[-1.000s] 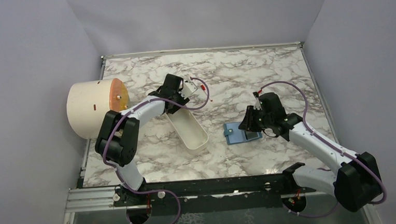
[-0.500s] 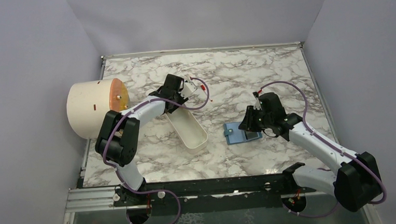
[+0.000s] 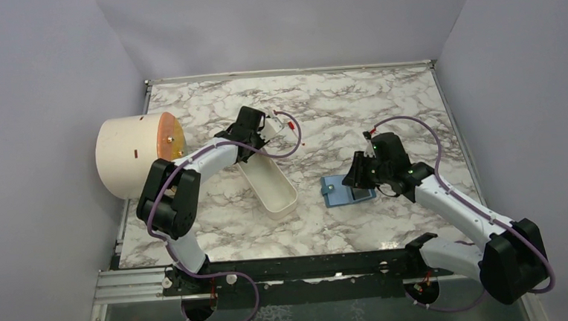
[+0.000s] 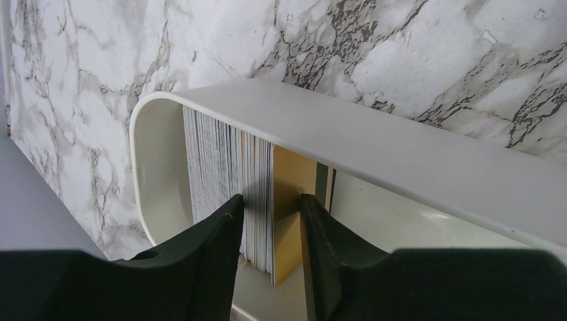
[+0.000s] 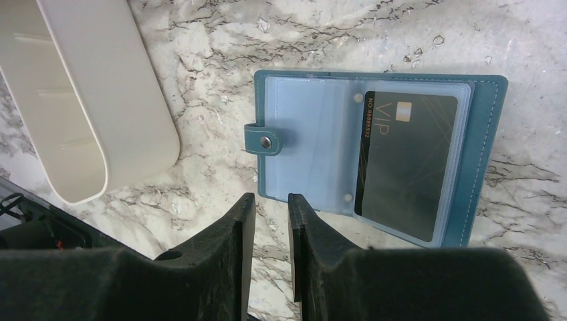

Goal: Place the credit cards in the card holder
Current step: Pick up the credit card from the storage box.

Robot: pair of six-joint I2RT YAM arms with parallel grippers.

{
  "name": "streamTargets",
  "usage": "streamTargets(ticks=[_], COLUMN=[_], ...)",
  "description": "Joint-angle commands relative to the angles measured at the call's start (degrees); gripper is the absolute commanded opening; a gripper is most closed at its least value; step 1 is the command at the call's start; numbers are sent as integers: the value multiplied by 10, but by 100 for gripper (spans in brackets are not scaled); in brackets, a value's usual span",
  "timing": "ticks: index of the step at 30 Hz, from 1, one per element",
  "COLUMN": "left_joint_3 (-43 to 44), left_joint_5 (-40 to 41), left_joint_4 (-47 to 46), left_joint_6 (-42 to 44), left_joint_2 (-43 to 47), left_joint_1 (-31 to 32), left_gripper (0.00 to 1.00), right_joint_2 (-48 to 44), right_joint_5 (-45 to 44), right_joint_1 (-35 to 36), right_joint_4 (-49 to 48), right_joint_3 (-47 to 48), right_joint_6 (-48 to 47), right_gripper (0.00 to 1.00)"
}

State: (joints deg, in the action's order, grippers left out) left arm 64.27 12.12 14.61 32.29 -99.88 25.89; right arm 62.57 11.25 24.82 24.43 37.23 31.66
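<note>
The credit cards [image 4: 227, 167] stand on edge as a thick stack at the rounded end of a long white tray [image 4: 401, 144]. A yellow-orange card [image 4: 291, 194] faces the stack's right side, with a dark card edge [image 4: 323, 184] behind it. My left gripper [image 4: 271, 204] reaches into the tray with its jaws apart, straddling the last cards of the stack. The left finger is at the stack and a gap remains beside the right one. The teal card holder [image 5: 374, 154] lies open on the marble with a dark grey card [image 5: 408, 164] in its right pocket. My right gripper [image 5: 267, 200] hovers at its near edge, narrowly open and empty.
A cream cylinder [image 3: 128, 155] with an orange face lies at the table's left edge. The white tray [image 3: 271, 183] runs diagonally between the arms, left of the card holder [image 3: 346, 192]. Grey walls enclose the marble table [image 3: 382, 110].
The left gripper's jaws have narrowed around the cards in the tray. Neither arm has visibly shifted, and the right gripper is unchanged.
</note>
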Motion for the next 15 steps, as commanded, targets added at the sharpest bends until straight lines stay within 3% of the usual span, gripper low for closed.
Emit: streamTargets(ticks=[1,5,15], left_joint_3=[14,20,34], left_joint_5=[18,20,19], left_joint_4=[5,16,52], left_joint_6=[-4,-9,-31], left_joint_2=[15,14,17], left_joint_1=[3,6,20], left_gripper=[36,32,11], right_joint_2=[-11,-15,-24], right_joint_5=[3,2,6], right_joint_1=[3,3,3], right_joint_4=[-5,-5,-2], right_joint_3=[9,5,1], right_joint_6=[0,-1,1], right_gripper=[25,26,26])
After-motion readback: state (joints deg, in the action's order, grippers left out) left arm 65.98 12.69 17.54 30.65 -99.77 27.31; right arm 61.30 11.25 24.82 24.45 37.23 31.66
